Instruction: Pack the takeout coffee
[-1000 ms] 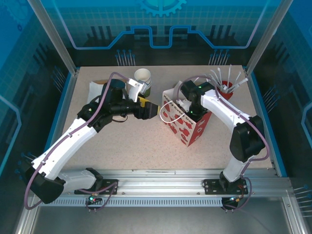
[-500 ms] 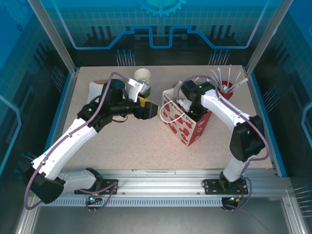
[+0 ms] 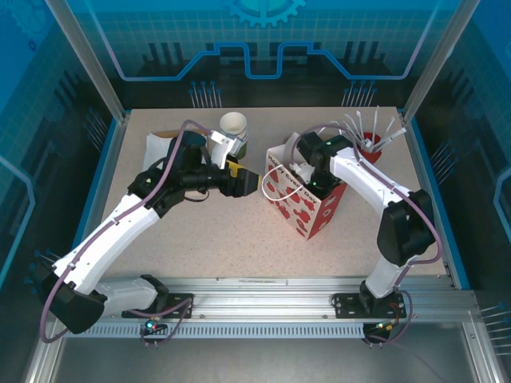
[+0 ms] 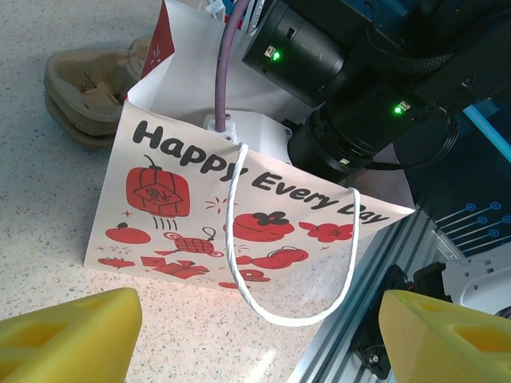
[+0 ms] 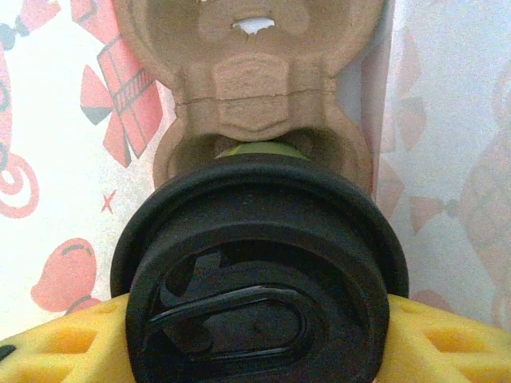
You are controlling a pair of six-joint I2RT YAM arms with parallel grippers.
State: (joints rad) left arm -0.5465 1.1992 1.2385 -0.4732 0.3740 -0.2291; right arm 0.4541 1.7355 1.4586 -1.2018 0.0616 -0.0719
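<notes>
The takeout coffee shows up close in the right wrist view: its round black lid (image 5: 259,279) with a sliver of olive-green cup (image 5: 255,149) behind it. My right gripper (image 5: 259,339) is shut on it, with a yellow finger (image 5: 60,343) on each side. It is held inside the white gift bag (image 3: 299,209) printed with red pictures, above a brown pulp cup carrier (image 5: 255,88). From above, my right gripper (image 3: 303,175) reaches down into the bag's mouth. My left gripper (image 3: 254,182) stands open and empty just left of the bag, facing its printed side (image 4: 200,215) and rope handle (image 4: 239,239).
A stack of lidless green cups (image 3: 233,128) stands at the back, behind the left arm. A red holder of white utensils (image 3: 369,144) sits at the back right. Brown pulp trays (image 4: 84,88) lie on the table beyond the bag. An aluminium rail (image 3: 263,307) runs along the near edge.
</notes>
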